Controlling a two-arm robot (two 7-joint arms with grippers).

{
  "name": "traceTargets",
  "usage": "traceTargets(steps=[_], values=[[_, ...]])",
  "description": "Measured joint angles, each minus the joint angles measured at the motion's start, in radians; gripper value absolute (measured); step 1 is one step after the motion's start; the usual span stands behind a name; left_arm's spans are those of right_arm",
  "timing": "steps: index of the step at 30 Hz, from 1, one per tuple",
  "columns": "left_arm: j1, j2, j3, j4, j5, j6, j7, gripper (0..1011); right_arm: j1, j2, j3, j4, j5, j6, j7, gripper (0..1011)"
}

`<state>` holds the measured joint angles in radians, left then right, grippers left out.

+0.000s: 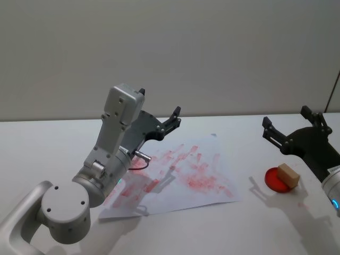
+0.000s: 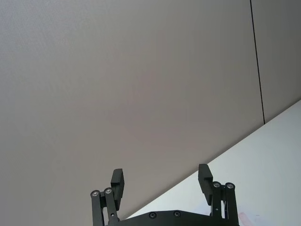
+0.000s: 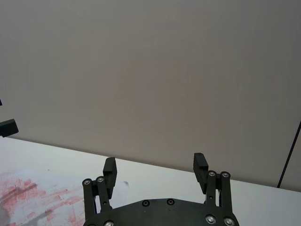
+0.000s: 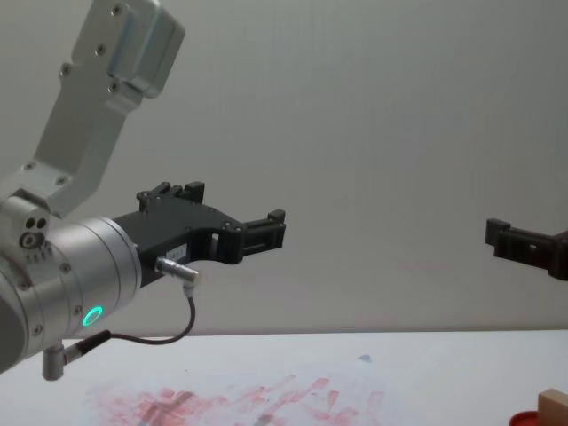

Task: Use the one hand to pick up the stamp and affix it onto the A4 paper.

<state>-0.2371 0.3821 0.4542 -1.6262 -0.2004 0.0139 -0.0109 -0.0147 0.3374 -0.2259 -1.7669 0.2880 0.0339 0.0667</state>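
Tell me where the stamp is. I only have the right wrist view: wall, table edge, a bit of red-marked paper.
Observer: The stamp lies on the red ink pad, right of the paper, per the head view.
Operator: Am I over it?
Observer: Not touching. The right gripper hangs open, raised above the table near the pad.
Operator: And the other arm?
Observer: The left gripper is open, raised above the paper.

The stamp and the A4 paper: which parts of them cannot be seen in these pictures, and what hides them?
1. Head view: the stamp lies on the red ink pad, so its underside is hidden.
2. Head view: the left arm covers the near left part of the A4 paper.
3. Chest view: the lower edge cuts off both the stamp and the paper.
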Motion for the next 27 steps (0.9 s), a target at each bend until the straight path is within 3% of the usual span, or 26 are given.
traceTargets(steps=[27], values=[[0.000,0.000,0.000,0.000,0.000,0.000,0.000,1001,0.000,0.000,0.000,0.000,-0.001,0.000,0.000,1001]])
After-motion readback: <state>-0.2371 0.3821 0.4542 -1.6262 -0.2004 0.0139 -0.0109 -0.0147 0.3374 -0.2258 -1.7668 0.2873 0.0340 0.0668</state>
